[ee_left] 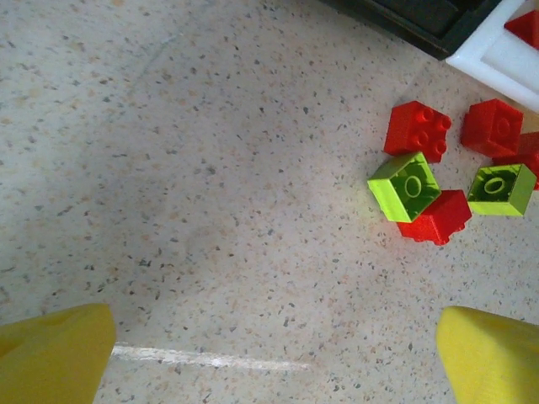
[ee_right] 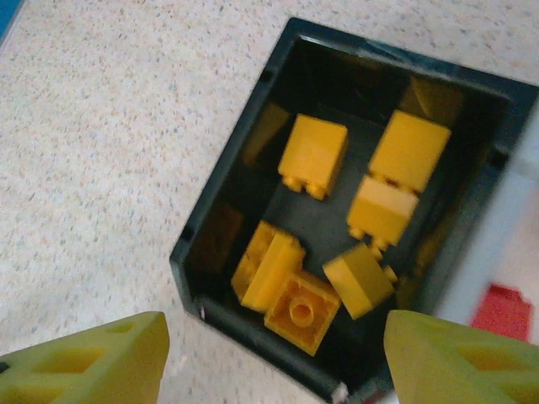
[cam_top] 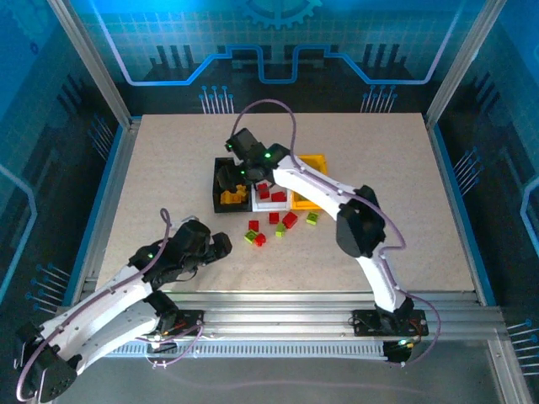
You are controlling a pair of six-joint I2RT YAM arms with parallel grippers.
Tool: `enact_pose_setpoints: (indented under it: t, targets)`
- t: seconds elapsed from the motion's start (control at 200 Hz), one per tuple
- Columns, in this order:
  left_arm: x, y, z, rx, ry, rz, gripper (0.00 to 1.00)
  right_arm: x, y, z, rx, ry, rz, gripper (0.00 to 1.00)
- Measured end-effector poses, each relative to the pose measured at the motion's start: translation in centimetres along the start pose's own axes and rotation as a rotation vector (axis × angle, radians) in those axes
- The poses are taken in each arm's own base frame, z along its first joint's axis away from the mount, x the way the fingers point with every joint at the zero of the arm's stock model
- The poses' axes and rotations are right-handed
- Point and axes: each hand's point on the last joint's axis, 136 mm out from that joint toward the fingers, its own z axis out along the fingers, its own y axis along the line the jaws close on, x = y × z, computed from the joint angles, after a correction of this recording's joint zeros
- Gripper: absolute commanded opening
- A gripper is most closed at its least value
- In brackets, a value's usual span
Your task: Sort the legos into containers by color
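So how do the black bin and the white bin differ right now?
The black bin holds only yellow-orange bricks; the white bin holds red bricks. The right claw hangs open over the black bin, not the white bin. Both are open-topped and stand side by side.

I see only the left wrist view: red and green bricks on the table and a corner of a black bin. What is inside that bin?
Observer: Several yellow-orange bricks lie in the black bin.
Operator: What is above it?
Observer: The right gripper hangs open over it, holding nothing.
Operator: How many bins in all?
Observer: Three in a row: black, then a white bin, then a yellow-orange bin.
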Motion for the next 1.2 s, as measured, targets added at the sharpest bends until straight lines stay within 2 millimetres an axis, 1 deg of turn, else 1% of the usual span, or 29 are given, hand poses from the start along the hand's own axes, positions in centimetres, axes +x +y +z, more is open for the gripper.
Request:
enact_pose_setpoints:
  t: [0.095, 0.11, 0.12, 0.125, 0.19, 0.265, 0.315, 0.415, 0.48, 0.55, 0.635, 0.7, 0.8, 0.901, 1.081, 1.201]
  targets:
    - [0.3, -0.4, 1.1, -0.010, 0.032, 0.026, 0.98, 0.6, -0.8, -3.5, 0.005, -0.036, 0.019, 0.67]
    - [0.4, -0.6, 1.2, -0.010, 0.036, 0.031, 0.98, 0.7, -0.9, -4.1, 0.005, -0.041, 0.023, 0.67]
    - [0.4, -0.6, 1.4, -0.015, 0.042, 0.035, 0.98, 0.9, -1.0, -4.2, 0.008, -0.041, 0.024, 0.67]
    - [0.4, -0.6, 1.5, -0.015, 0.043, 0.036, 0.98, 0.8, -1.1, -4.7, 0.006, -0.050, 0.026, 0.67]
    - [0.6, -1.3, 2.5, -0.025, 0.073, 0.057, 0.94, 1.6, -1.8, -6.9, 0.009, -0.074, 0.040, 0.67]
    - [0.8, -2.4, 3.5, -0.036, 0.100, 0.098, 0.91, 3.0, -2.9, -8.8, 0.013, -0.089, 0.060, 0.67]
    - [0.8, -3.7, 4.2, -0.036, 0.115, 0.139, 0.87, 4.4, -3.9, -9.5, 0.024, -0.086, 0.078, 0.67]
    - [0.9, -6.7, 5.7, -0.020, 0.132, 0.212, 0.85, 7.4, -6.2, -10.1, 0.056, -0.055, 0.116, 0.66]
    - [0.9, -8.1, 6.6, -0.014, 0.137, 0.237, 0.82, 9.2, -7.7, -10.2, 0.078, -0.032, 0.142, 0.66]
    - [0.7, -8.7, 7.7, -0.030, 0.136, 0.251, 0.79, 10.9, -9.0, -10.4, 0.097, -0.016, 0.166, 0.66]
    - [0.5, -8.7, 8.8, -0.064, 0.133, 0.268, 0.77, 12.0, -9.8, -11.1, 0.108, -0.016, 0.184, 0.66]
    - [0.3, -8.7, 9.5, -0.084, 0.129, 0.269, 0.76, 12.2, -10.0, -11.7, 0.108, -0.030, 0.186, 0.66]
    - [0.3, -8.4, 10.4, -0.109, 0.130, 0.267, 0.74, 11.8, -9.9, -12.8, 0.097, -0.065, 0.186, 0.66]
    - [0.0, -8.4, 10.9, -0.109, 0.120, 0.257, 0.70, 11.4, -10.0, -13.6, 0.091, -0.095, 0.189, 0.66]
    - [-0.7, -8.3, 11.2, -0.108, 0.103, 0.217, 0.64, 11.4, -10.4, -13.9, 0.095, -0.108, 0.198, 0.66]
    - [-0.8, -8.3, 11.3, -0.105, 0.099, 0.212, 0.64, 11.6, -10.9, -13.7, 0.103, -0.104, 0.204, 0.66]
